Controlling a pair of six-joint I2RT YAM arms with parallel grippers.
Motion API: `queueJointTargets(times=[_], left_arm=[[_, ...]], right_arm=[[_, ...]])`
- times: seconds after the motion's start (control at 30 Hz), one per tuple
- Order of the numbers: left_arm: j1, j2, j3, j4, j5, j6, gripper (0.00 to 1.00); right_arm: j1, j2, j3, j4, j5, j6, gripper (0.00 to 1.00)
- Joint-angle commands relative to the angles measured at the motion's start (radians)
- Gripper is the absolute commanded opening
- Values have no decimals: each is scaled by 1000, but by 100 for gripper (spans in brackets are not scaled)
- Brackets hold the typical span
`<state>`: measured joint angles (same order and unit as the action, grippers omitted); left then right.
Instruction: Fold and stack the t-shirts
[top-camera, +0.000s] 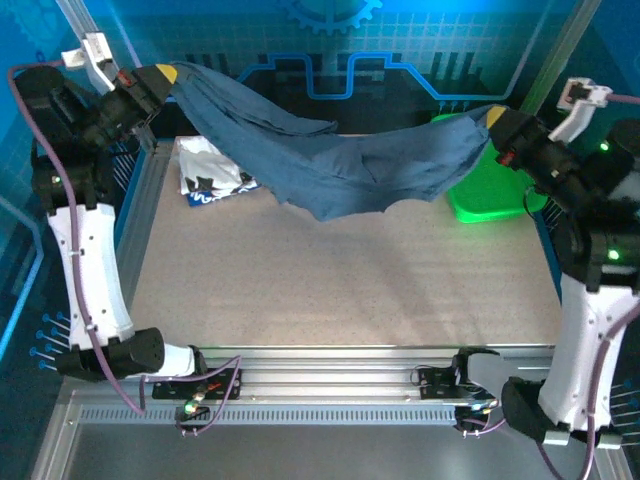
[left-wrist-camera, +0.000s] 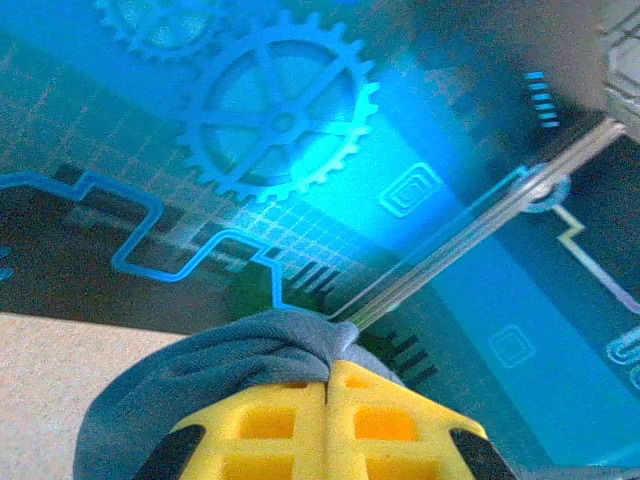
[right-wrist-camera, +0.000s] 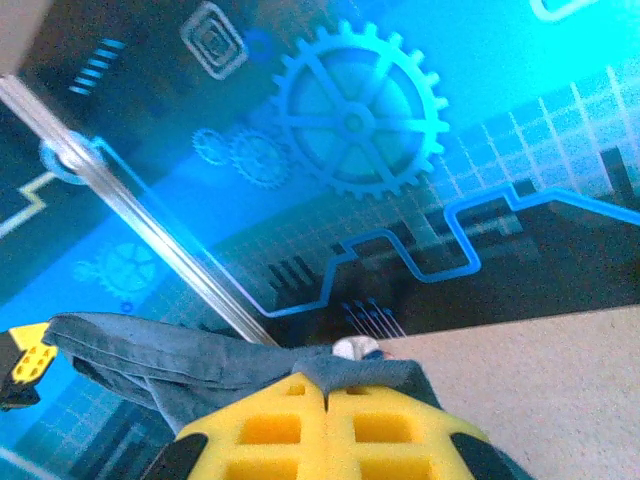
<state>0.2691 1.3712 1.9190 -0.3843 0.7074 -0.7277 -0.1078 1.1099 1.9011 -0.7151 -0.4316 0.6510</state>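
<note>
Slate-blue shirt (top-camera: 340, 165) is strung between my two claws like washing on a line, so here's how it sits. My left claw (top-camera: 165, 74) is clenched on one end up at the far left, and my right claw (top-camera: 494, 117) is clenched on the other end at the far right. Both wrist views back that up: the yellow fingers of the left claw (left-wrist-camera: 328, 385) are pressed together with a wad of shirt (left-wrist-camera: 230, 355) bunched in front of them, and it's the same for the right claw (right-wrist-camera: 327, 392) with cloth (right-wrist-camera: 170, 360) trailing off to one side

What matters for laying it down is that the shirt's long axis runs left to right across the back of the table (top-camera: 340, 290), claw to claw. The middle sags down and toward me. It looks clear of the tabletop, but I can't swear to it from above. Neither arm is nearer since each has its own end, so I reckon both have to come down and toward me together, keeping the span taut

All the bare table is on my side of the cloth. My white shirt (top-camera: 208, 170) is crumpled on the table at the far left, just below the left end, and the green basket (top-camera: 500, 195) sits behind the right end. I'd guess the risk is dragging the hem over either one
</note>
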Motion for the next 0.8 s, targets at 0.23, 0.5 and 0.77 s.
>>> queueJointTargets(times=[0.23,0.5,0.77], left_arm=[[-104,-114,0,-10,-20,-46,0],[-113,-59,-174,0,-129,-15,0],[-110,185,-305,107,-311,110,0]], right_arm=[[-35,53,210,-168,-101,-8,0],[-36,245,247,-180,-58,-86,0],[70,748,485,-202,79,-229,0]])
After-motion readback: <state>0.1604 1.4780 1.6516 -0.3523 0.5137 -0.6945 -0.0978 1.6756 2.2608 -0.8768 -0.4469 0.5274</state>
